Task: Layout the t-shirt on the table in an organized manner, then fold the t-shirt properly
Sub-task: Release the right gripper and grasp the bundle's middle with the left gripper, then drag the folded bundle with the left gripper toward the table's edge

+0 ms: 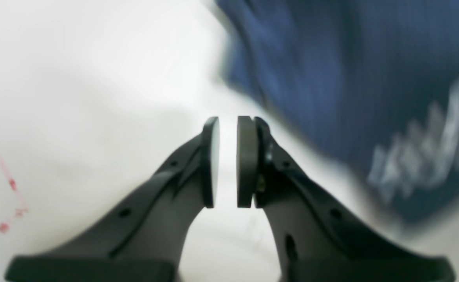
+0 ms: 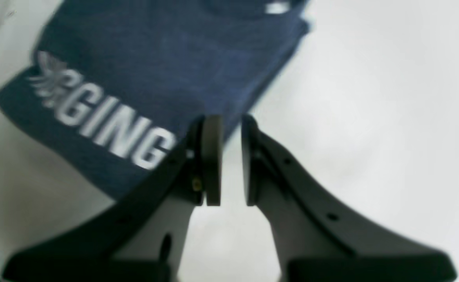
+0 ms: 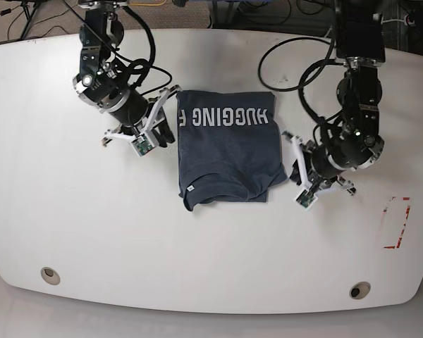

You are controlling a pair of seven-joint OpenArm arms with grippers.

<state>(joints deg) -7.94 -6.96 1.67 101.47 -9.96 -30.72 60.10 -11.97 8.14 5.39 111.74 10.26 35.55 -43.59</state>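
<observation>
The dark blue t-shirt [image 3: 225,155] lies folded into a rough rectangle in the middle of the white table [image 3: 92,225], white lettering [image 3: 223,117] along its far edge and the neck label [image 3: 189,188] near its front left corner. My left gripper [image 3: 296,172] hovers just off the shirt's right edge; in the left wrist view its jaws [image 1: 228,119] stand a narrow slit apart over bare table, the t-shirt [image 1: 331,78] beside them. My right gripper [image 3: 162,120] sits at the shirt's far left corner, narrowly open [image 2: 231,117] and empty, next to the t-shirt [image 2: 155,58].
A red-and-white marking [image 3: 397,222] is on the table at the right, also seen as the red marking [image 1: 2,196] in the left wrist view. Two metal grommet holes [image 3: 50,274] [image 3: 359,289] sit near the front edge. Cables trail from both arms at the back.
</observation>
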